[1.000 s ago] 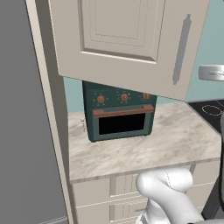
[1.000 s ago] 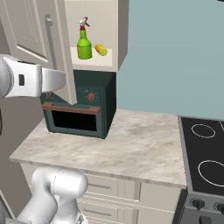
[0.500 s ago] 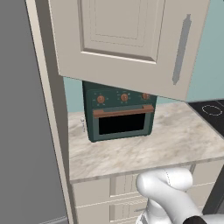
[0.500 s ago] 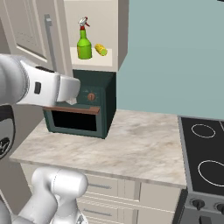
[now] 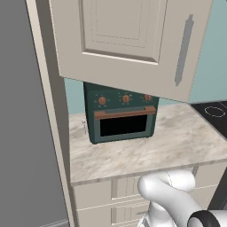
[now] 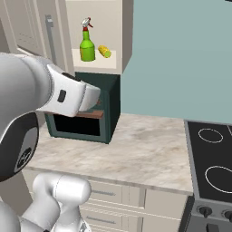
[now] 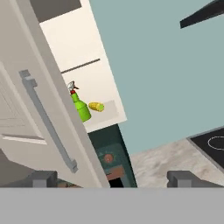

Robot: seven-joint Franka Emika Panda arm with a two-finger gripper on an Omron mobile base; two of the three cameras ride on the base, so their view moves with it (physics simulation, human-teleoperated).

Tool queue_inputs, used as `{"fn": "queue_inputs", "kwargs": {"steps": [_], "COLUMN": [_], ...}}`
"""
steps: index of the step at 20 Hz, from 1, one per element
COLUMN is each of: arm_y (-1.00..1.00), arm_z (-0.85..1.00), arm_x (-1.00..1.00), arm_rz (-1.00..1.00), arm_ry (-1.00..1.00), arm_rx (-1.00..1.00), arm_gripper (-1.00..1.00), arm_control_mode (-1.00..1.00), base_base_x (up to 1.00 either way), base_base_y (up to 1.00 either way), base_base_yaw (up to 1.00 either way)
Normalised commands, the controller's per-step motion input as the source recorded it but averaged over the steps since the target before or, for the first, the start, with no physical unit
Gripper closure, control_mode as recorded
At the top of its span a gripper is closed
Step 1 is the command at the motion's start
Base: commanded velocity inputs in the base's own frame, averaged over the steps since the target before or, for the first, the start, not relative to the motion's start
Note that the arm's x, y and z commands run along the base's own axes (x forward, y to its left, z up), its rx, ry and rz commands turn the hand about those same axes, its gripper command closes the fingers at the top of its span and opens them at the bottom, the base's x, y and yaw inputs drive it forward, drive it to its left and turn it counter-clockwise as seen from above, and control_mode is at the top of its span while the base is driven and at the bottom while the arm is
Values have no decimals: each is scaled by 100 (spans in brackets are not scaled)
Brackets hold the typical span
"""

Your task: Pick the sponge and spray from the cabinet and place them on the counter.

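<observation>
Standing open, the beige wall cabinet with its raised-panel door and long grey vertical bar handle shows a pale shelf inside. On that shelf sits the slim spray bottle with a red top and yellow-green body, upright, and just beside it lies the small sponge, which reads here as a yellow-and-green lump lying on the shelf floor. In the hand view the same bottle and sponge appear near each other on the shelf, past the edge of the swung-out door.

Below the cabinet a dark green countertop oven with copper-coloured knobs and handle stands on the beige-and-cream marbled stone desk, pushed back against the teal wall. A black glass cooktop lies to the oven's right, well apart from it.

The white arm's gripper hovers in front of the oven, clear of the shelf; its two dark fingers stand spread wide with nothing between them.
</observation>
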Motion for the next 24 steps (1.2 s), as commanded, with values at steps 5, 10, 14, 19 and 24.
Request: {"fn": "queue_inputs", "kwargs": {"steps": [5, 10, 14, 19, 24], "arm_y": [-7, 0, 0, -12, -24], "arm_z": [-22, -26, -17, 5, 4], "arm_x": [0, 2, 6, 18, 24], "arm_rz": [0, 5, 8, 8, 10], "arm_ry": [0, 0, 0, 4, 14], "arm_rx": [13, 9, 9, 13, 19], "arm_gripper": [-100, -100, -100, -100, -100], "arm_control_mode": [-100, -100, -100, -100, -100], "base_base_x": [0, 0, 0, 0, 0], "base_base_y": [0, 0, 0, 0, 0], "base_base_yaw": [0, 0, 0, 0, 0]}}
